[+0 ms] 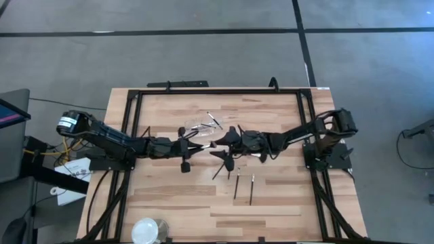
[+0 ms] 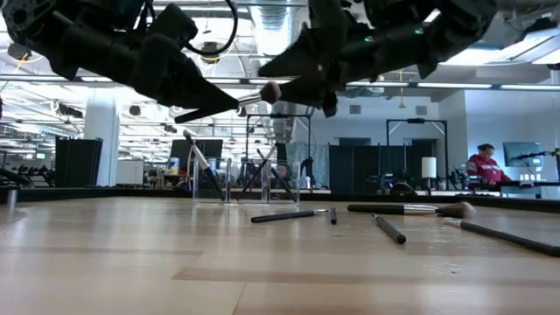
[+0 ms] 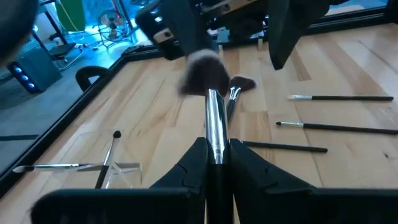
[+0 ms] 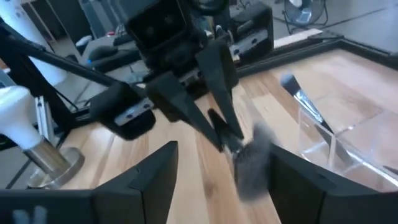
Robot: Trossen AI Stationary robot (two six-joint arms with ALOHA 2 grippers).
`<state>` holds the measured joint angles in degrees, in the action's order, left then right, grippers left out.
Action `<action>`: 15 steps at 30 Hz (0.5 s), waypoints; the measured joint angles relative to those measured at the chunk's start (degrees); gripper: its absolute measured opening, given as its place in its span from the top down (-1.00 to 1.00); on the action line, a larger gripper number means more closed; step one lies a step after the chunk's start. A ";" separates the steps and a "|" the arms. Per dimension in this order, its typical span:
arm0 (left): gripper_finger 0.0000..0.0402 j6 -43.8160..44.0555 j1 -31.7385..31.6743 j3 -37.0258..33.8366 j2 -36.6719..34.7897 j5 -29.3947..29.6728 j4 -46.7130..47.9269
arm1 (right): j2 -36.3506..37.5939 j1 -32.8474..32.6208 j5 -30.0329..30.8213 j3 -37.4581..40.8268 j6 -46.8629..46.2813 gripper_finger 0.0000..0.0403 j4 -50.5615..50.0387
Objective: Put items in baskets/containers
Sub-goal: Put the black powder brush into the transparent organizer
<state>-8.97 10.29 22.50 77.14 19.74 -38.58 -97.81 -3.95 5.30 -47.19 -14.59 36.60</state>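
the left gripper (image 3: pixel 217 163) is clamped on the silver ferrule of a makeup brush (image 3: pixel 211 106), whose fluffy dark head points forward, held in the air over the middle of the table. facing it, the right gripper (image 4: pixel 219 180) has its jaws part open, and the brush head sits between its fingers. this looks like a hand-over from one arm to the other, with the left arm still carrying the brush alone.

the next move, as i judge it, calls for closing the right gripper on the brush and letting go with the left, then swinging the brush to the clear plastic container (image 1: pixel 198 126), which stands just behind the two grippers and already has a few brushes (image 2: pixel 203 171) leaning in it, then tipping the handle down into the open top without knocking the light walls.

several more loose brushes (image 1: pixel 243 186) lie on the wooden table (image 1: pixel 169 196) in front of the right gripper, apart from each other. a round white and clear object (image 1: pixel 147 230) sits at the near edge. beyond the table is a large, brightly lit workspace, where a seated person in red (image 2: pixel 483 165) shows far off.
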 joint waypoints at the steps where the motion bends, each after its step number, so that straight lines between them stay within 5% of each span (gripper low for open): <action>1: 0.78 -0.10 0.01 0.00 0.00 -0.04 -0.03 | -0.12 0.04 0.00 -0.03 0.00 -0.08 -0.39; 15: 0.78 -5.82 4.25 0.07 -0.16 4.13 -2.00 | -2.02 0.70 -0.88 -1.39 -0.02 -0.07 -3.70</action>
<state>-14.79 14.54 22.57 76.98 23.87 -40.58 -99.83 -3.25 4.42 -48.58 -14.61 32.90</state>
